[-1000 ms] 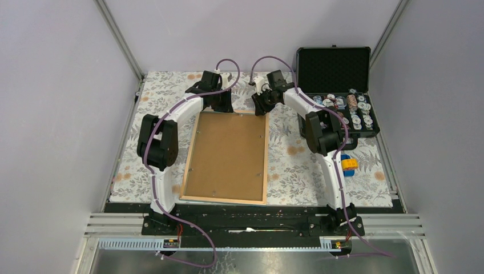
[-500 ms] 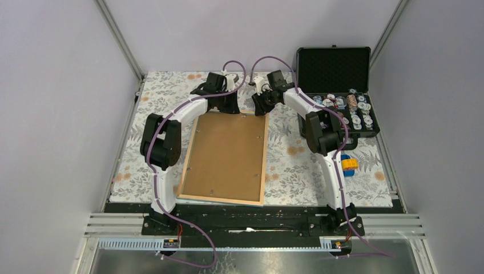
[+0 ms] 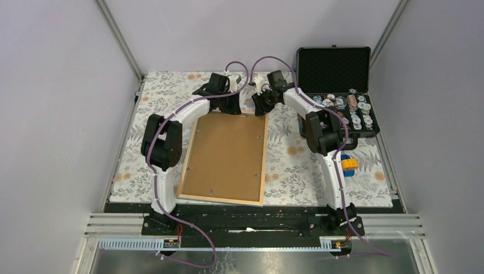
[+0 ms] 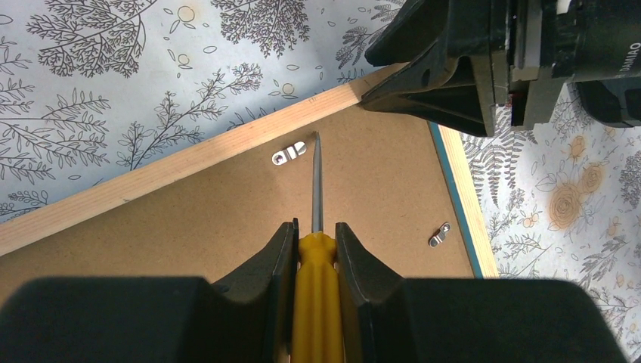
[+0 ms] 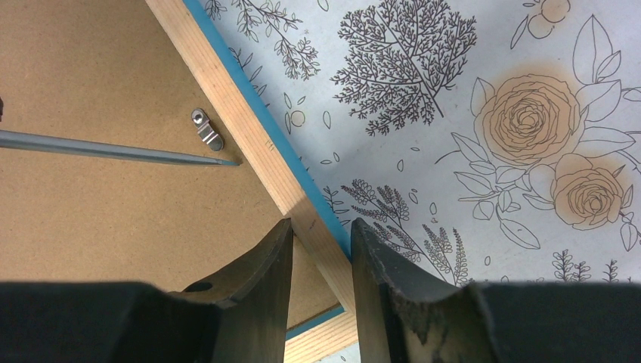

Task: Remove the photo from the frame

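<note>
Top external: frame [image 3: 225, 157] lies flat on the floral mat [image 3: 297, 165], back side up, with the brown panel [image 3: 228, 148] showing inside a pale wood rim. Both arms reach to the frame's far edge. The left gripper [image 3: 228, 105] is over the middle of the far edge. The right gripper [image 3: 259, 107] is at the frame's far right corner. An open black case [image 3: 334, 71] sits well to the right of the frame, beyond its far corner.

Left wrist: left gripper [image 4: 316, 231] is clamped on the yellow handle of a screwdriver [image 4: 316, 302]. The bare shaft points at the frame's far rim. The tip is over the panel, just beside a small metal clip [image 4: 289, 155] at the rim's inner edge. I cannot tell whether the tip touches. A second clip [image 4: 438, 234] sits by the frame's right rim.

Right wrist: right gripper [image 5: 321, 227] straddles the frame's rim near the corner. One finger is on the panel side and one on the blue-edged outer side, both closed against the wood. The shaft ends at the rim's inner edge, beside the clip.
</note>
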### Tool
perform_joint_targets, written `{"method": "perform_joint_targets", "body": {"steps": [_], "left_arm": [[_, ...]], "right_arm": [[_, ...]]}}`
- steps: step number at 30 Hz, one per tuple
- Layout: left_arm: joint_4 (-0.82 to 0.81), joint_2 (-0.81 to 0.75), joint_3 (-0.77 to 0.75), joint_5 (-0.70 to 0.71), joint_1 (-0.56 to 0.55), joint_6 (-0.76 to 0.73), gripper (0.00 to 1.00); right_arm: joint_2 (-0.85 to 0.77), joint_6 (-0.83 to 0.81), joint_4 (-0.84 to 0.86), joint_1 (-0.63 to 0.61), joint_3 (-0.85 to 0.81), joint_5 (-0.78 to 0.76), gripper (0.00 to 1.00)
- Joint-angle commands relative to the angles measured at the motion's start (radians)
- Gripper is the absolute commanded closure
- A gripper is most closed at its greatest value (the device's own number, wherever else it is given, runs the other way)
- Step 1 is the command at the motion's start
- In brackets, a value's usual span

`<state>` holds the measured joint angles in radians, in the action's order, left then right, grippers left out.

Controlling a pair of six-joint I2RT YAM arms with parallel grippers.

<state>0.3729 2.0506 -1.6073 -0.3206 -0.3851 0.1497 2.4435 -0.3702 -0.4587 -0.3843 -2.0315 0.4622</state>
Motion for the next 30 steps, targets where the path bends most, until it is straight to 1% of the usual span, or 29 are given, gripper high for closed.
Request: {"method": "perform_joint_targets", "body": {"steps": [1,8,11,16,22,30], "left_arm": [[0.048,-0.018,0.005,0.137,-0.001,-0.016,1.00],[0.052,-0.010,-0.006,0.199,0.005,-0.004,1.00],[0.055,-0.016,-0.011,0.205,0.021,-0.007,1.00],[0.060,-0.031,-0.004,0.204,0.035,-0.012,1.00],[0.078,-0.027,0.005,0.139,0.032,-0.040,1.00],[0.089,-0.078,0.065,0.167,0.022,-0.089,1.00]], "right_arm": [[0.022,0.034,-0.020,-0.011,0.012,0.009,0.98],[0.020,0.036,-0.020,-0.011,0.014,0.014,0.99],[0.019,0.034,-0.021,-0.011,0.016,0.012,1.00],[0.022,0.035,-0.020,-0.011,0.015,0.014,1.00],[0.027,0.039,-0.019,-0.012,0.005,0.016,1.00],[0.029,0.037,-0.019,-0.009,0.006,0.003,1.00]]}}
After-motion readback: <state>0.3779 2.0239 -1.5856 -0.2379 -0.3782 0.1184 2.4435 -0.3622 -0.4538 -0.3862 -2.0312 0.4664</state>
